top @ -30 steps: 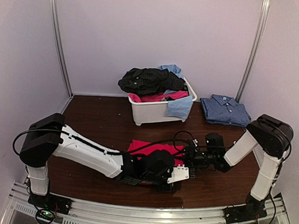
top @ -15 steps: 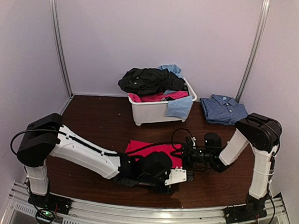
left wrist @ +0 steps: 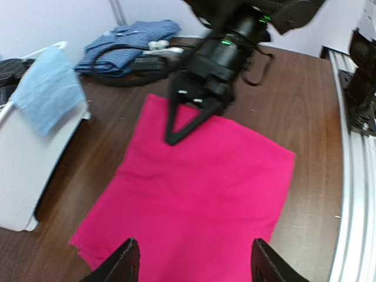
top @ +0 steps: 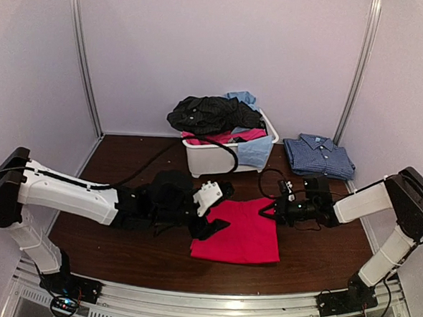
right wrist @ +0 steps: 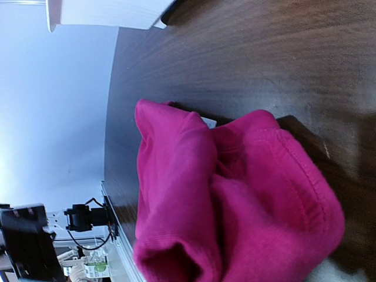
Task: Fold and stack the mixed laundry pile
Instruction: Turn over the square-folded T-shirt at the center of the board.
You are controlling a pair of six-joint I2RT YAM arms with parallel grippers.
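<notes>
a: what is seen nearest on the bench (top: pixel 125 160)?

b: a pink cloth (top: pixel 237 232) is spread flat toward the near edge. the left fingers (left wrist: pixel 126 263) are held wide apart over its left edge, and nothing is gripped between them.

a: and the right fingers (left wrist: pixel 170 136)?

b: they are closed on the cloth's far right corner. a bunched fold is seen pinched there from the right wrist.

a: what is found farther back?

b: a white tub (top: pixel 218 162) is heaped with laundry. a black garment (top: pixel 210 114) is piled on top, red-pink cloth (top: pixel 223 138) is seen beneath it, and a light blue piece (top: pixel 253 152) is draped over the rim. a folded blue checked shirt (top: pixel 318 155) is laid on the bench just right of the tub.
</notes>
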